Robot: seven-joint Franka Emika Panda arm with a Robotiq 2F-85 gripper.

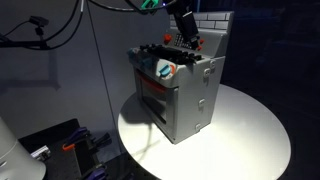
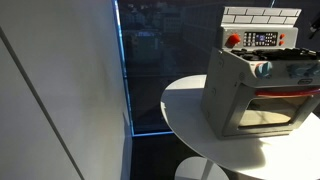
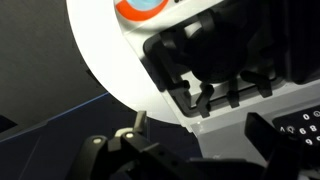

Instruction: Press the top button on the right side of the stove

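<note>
The grey-silver toy stove (image 1: 182,98) stands on a round white table (image 1: 250,130). It also shows in an exterior view (image 2: 250,95) with its brick-pattern back wall (image 2: 260,16) and button panel (image 2: 262,40). My gripper (image 1: 185,28) hangs just above the stove's top near the back wall. In the wrist view the gripper (image 3: 200,140) is open and empty, its fingers apart near the stove's back. The black burner grates (image 3: 215,50) lie below it, and part of the button panel (image 3: 302,125) shows at the right edge.
The table edge (image 3: 100,60) drops to a dark floor. A red and blue knob (image 1: 166,70) sits on the stove's front corner. A dark window panel (image 2: 150,70) stands behind the table. Cables and equipment (image 1: 60,145) can be seen beside it.
</note>
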